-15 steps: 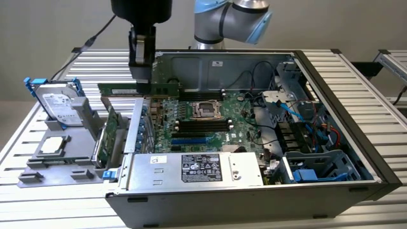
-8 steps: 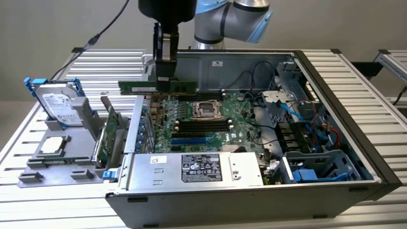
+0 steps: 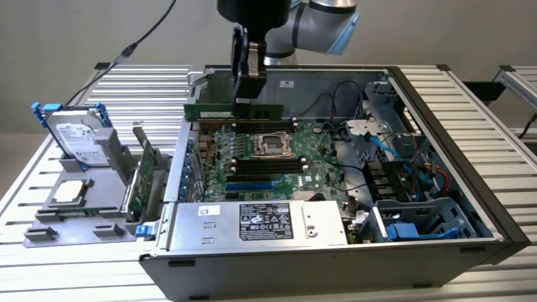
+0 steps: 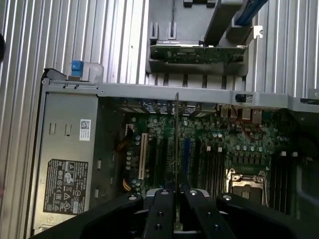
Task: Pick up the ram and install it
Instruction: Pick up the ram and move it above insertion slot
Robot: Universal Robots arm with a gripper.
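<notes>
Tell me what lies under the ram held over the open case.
Under the ram, held by the gripper, lies the green motherboard with black memory slots and the processor socket. The spot directly beneath the stick is covered by it.

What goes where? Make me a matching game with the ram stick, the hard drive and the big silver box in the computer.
Things:
1. long narrow green ram stick
2. silver hard drive with blue rails
3. silver metal power box with a black label

Places:
A. lying flat inside the open grey computer case
B. pinched in the robot's hand, above the green motherboard
C. standing in the grey holder outside the case, at the exterior view's left

Pairs: 1-B, 2-C, 3-A.
</notes>
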